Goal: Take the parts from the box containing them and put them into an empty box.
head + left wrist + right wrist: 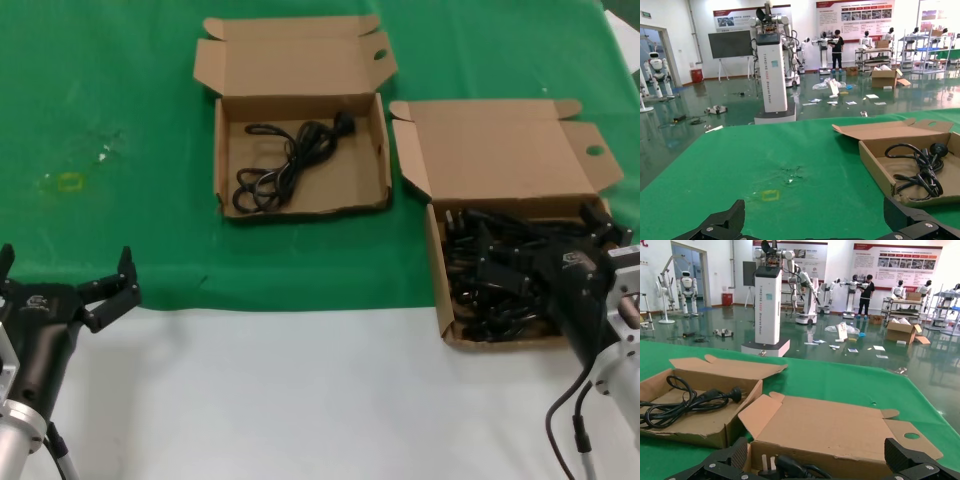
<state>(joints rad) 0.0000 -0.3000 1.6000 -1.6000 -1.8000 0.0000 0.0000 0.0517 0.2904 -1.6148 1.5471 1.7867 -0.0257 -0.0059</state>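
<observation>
The box containing the parts [500, 150] stands at the right, lid open, holding a pile of several black power cords [468, 292]. My right gripper [540, 240] hangs open just over this pile, gripping nothing; in the right wrist view [815, 460] a plug with prongs [782, 466] lies between its jaws. The second box [350, 180] stands at centre back, lid open, with one coiled cord [285, 165] inside. It also shows in the right wrist view [705, 425] and the left wrist view [875, 160]. My left gripper [65, 268] waits open and empty at the front left.
A green cloth [120, 100] covers the back of the table; its front edge meets the white table surface [300, 390]. A small yellow mark [68, 182] lies on the cloth at the left. The two boxes stand close together.
</observation>
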